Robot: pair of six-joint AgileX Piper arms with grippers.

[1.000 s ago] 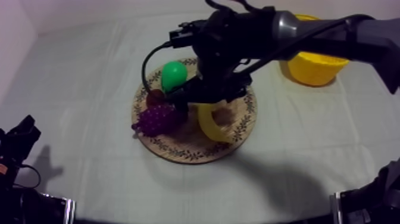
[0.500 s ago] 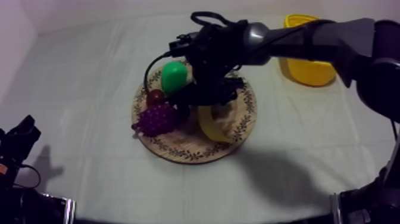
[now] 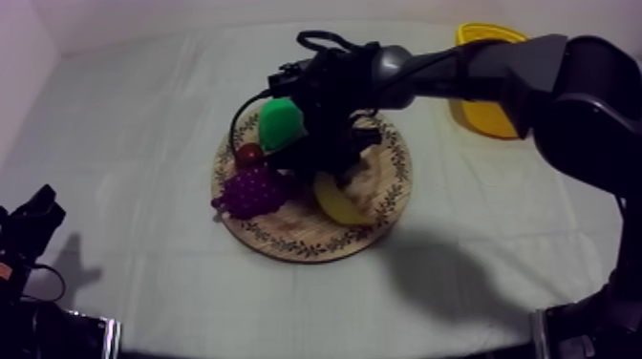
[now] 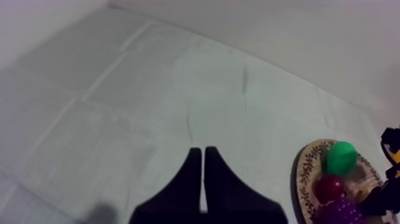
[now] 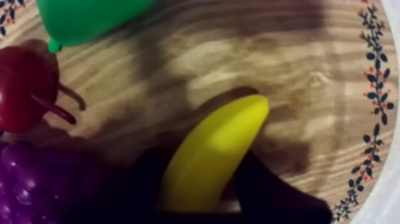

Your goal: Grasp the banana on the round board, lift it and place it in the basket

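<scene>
Right pincer [image 5: 199, 173] is closing round the smooth curved banana [image 5: 220, 137] on the grained wooden board [image 5: 309, 65]. From above, a yellow basket [image 3: 485, 116] sits far right; left pincer [image 4: 203, 154] is clenched.

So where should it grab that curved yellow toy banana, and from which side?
Probably around its narrow middle, from above: the curved yellow toy banana lies flat on the round wooden board, with no other fruit against its long sides.

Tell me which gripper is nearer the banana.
Right. The right gripper is closing round the banana on the wooden board; the left gripper sits well off over bare cloth.
</scene>
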